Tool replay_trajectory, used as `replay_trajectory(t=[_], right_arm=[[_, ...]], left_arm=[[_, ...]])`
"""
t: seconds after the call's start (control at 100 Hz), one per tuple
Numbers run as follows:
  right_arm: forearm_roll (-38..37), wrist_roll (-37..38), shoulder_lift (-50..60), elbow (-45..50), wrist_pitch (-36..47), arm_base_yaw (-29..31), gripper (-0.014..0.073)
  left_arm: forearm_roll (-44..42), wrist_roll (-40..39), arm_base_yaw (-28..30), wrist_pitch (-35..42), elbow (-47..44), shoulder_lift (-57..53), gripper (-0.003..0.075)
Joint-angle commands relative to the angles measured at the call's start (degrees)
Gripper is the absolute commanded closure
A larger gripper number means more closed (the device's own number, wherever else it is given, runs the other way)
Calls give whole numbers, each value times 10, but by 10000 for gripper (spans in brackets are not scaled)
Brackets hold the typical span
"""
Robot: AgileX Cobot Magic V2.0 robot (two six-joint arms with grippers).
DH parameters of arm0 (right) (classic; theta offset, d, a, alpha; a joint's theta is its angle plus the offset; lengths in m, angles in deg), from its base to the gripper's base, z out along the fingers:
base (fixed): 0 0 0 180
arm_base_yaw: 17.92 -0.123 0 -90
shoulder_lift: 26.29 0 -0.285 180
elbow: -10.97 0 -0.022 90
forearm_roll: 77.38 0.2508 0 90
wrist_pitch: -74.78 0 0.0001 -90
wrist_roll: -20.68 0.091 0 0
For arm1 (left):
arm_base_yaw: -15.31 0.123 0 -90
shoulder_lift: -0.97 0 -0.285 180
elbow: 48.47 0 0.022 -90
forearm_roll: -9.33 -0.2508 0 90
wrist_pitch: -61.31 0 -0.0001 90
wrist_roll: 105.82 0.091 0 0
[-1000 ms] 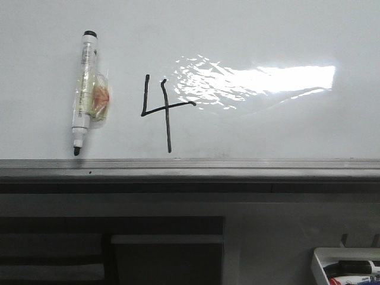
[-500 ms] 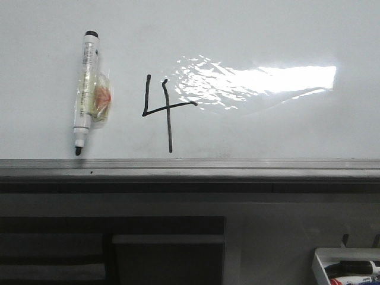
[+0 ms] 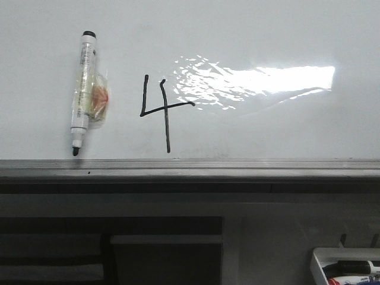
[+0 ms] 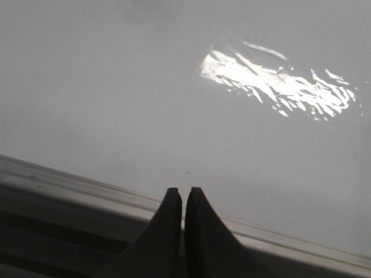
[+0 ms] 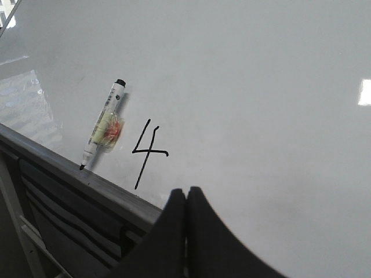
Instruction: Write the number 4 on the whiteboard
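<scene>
Evidently the writing looks finished: a thin black hand-drawn number 4 (image 3: 159,111), open at the top, stands on the large glossy white whiteboard (image 3: 249,35), just right of the white marker pen with a black tip (image 3: 82,92) and above the grey metal rail (image 3: 237,169); left gripper (image 4: 183,197) and right gripper (image 5: 186,197) are both closed and empty, away from the pen

Left gripper (image 4: 183,194): two plain black fingers (image 4: 165,231), smooth, matte, tapering from broad bases to narrow rounded tips. Right gripper (image 5: 186,194): same black tapered pair. No markings, screws or cables visible.
</scene>
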Motion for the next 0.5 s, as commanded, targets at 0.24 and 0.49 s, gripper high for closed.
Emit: replay_trajectory(t=[0.24, 0.49], right_arm=[[-4, -3, -3, -17, 46, 4, 655], [-4, -3, -3, -17, 46, 4, 655]], left_arm=[[6, 61, 3, -15, -15, -38, 741], [0, 96, 3, -53, -15, -38, 741]])
